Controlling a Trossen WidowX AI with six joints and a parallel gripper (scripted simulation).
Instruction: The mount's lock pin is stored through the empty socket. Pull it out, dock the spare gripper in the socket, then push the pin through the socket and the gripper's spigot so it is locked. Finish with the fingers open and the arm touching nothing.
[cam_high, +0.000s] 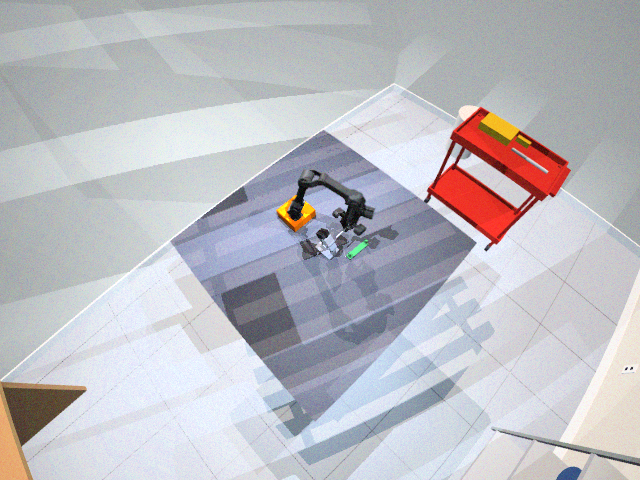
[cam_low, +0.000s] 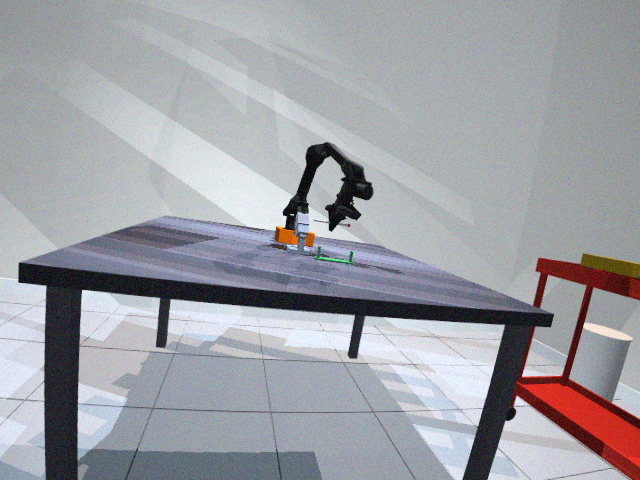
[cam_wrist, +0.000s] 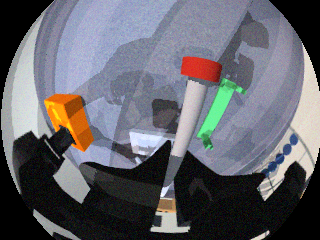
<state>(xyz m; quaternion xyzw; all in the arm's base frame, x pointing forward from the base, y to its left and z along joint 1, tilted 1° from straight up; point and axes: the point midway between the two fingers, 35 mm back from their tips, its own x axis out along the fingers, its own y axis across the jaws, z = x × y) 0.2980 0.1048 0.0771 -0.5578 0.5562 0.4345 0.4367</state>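
My gripper (cam_high: 348, 227) (cam_low: 336, 223) (cam_wrist: 171, 144) is shut on the lock pin (cam_low: 321, 221) (cam_wrist: 190, 110), a pale rod with a red head. It holds the pin above the table, roughly level, with the head out on one side of the fingers. The light grey mount (cam_high: 330, 253) (cam_low: 300, 244) stands on the table beside the orange base. An upright grey body (cam_low: 302, 222) with a dark part (cam_high: 322, 234) (cam_wrist: 165, 114) stands on it, which looks like the spare gripper. How deep it sits and the socket's cross hole are too small to tell. The gripper is on the mount.
A green cradle (cam_high: 357, 249) (cam_low: 334, 259) (cam_wrist: 216, 111) with two uprights stands empty on the table (cam_high: 289, 268) (cam_low: 206, 273), beside the mount. The arm's orange base (cam_high: 305, 219) (cam_low: 285, 235) (cam_wrist: 75, 122) is behind the mount. A red cart (cam_high: 467, 206) (cam_low: 573, 408) stands off the table.
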